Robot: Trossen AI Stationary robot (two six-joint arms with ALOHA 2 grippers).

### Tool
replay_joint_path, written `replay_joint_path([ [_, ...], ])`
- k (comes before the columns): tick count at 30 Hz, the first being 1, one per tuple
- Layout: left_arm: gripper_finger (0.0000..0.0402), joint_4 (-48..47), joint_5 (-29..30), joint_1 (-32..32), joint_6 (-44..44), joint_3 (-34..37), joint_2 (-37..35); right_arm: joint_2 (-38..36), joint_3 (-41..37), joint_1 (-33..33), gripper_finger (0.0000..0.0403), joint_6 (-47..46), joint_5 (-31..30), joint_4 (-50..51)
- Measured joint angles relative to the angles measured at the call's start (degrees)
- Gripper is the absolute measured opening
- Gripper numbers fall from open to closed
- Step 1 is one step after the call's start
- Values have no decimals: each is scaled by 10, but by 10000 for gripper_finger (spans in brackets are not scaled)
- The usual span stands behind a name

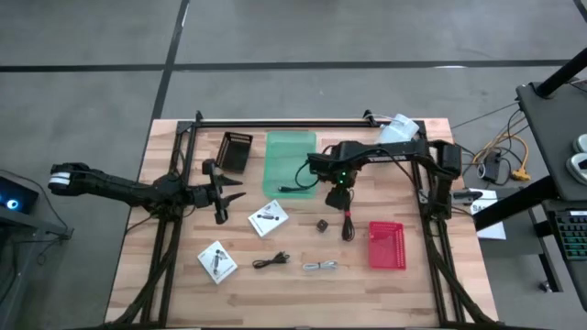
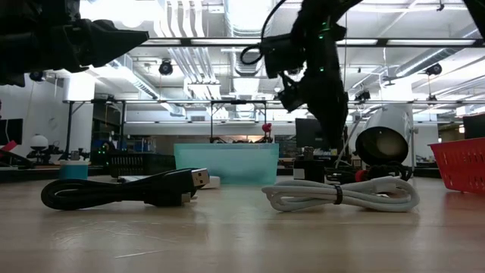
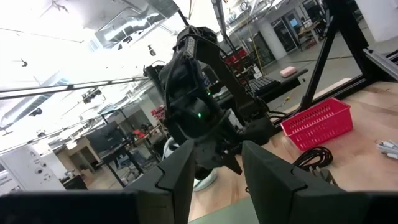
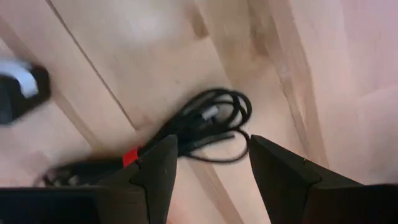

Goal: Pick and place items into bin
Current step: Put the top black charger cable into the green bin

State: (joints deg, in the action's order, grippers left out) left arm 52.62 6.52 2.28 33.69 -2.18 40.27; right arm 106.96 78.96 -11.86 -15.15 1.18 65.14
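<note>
We see the right gripper [image 1: 338,198] hanging above the middle of the pale wooden table [image 1: 183,284], its two dark fingers [image 4: 155,168] spread apart and holding nothing. Directly under it, in the right wrist view, lies a thin black coiled cable with a red band [image 4: 199,127], flat on the wood; from above, this cable [image 1: 348,223] sits just beside the far-left corner of the red mesh plastic basket [image 1: 387,246]. A tiny dark cube [image 1: 322,225] rests just left of that cable.

The left gripper [image 1: 227,195] waits over the left part of the table, its fingers [image 3: 177,177] parted and empty, pointing toward the right arm.

Nearer the front edge we find a second short black coiled cable with a USB plug [image 1: 271,262] and, to its right, a pale grey bundled cable [image 1: 319,267]; in the low view they lie side by side, the black one [image 2: 121,189] left of the grey one [image 2: 341,194]. Two white square packets with dark print lie on the left half: one [image 1: 268,218] near the centre, the other [image 1: 217,261] closer to the front.

At the back stand a translucent green plastic bin [image 1: 289,163], with a thin dark cable end [image 1: 293,188] lying in it, and a small black mesh basket [image 1: 235,151] to its left.
</note>
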Motion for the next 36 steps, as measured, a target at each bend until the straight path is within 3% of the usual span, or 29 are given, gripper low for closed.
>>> replay_joint_path([
  [8,118,0,0,0,0,0,0,-73,-108,0,187,-82,1,-119],
  [16,118,0,0,0,0,0,0,-77,-178,0,187,-141,1,-198],
  [36,118,0,0,0,0,0,0,-75,-210,0,187,-140,1,-229],
])
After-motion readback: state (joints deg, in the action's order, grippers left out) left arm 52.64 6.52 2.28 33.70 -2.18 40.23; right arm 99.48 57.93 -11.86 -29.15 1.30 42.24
